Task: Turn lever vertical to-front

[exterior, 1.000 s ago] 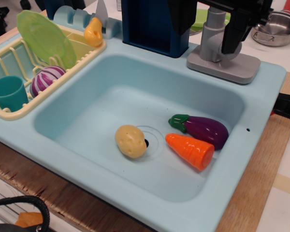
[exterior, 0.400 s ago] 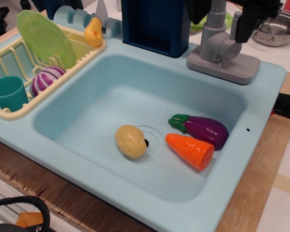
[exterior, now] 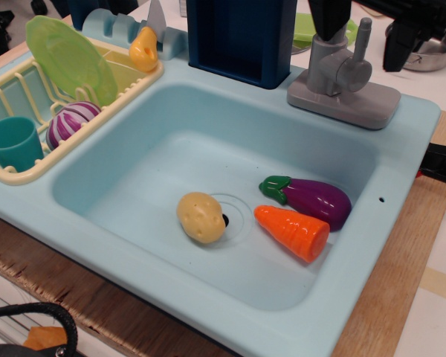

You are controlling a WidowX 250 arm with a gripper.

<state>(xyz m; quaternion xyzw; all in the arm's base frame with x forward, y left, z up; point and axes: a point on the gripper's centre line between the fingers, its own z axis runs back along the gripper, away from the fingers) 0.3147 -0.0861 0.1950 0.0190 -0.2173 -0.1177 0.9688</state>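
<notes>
Thin grey plastic lever [exterior: 362,39], rounded tip: stands upright, joined at its foot to a round grey faucet knob [exterior: 353,73] on the right side of the thick grey faucet column [exterior: 325,61]. Column rests on a flat grey rectangular base [exterior: 343,99] at the back right corner of the light blue plastic sink [exterior: 401,160].

Black robot gripper [exterior: 364,18]: enters from the top edge, only partly in frame. One dark part hangs above the column to the left of the lever, another to the right of it; the lever rises between them, touching neither as far as can be seen. Jaws spread apart, holding nothing.

Sink basin contents: a pale yellow toy potato [exterior: 201,216] beside the drain; an orange toy carrot [exterior: 293,232] and a purple toy aubergine with green cap [exterior: 309,198], lying side by side to the right.

Cream plastic dish rack [exterior: 6,173], left of basin: a lime green plate [exterior: 70,59] standing on edge, a teal cup [exterior: 13,143], a purple and white striped ball-shaped toy [exterior: 71,122].

Behind the sink: a yellow pear-shaped toy [exterior: 144,49], a dark blue box [exterior: 241,37], a small steel pot [exterior: 431,48] at the far right.

Wooden worktop [exterior: 390,282] carries the sink.
</notes>
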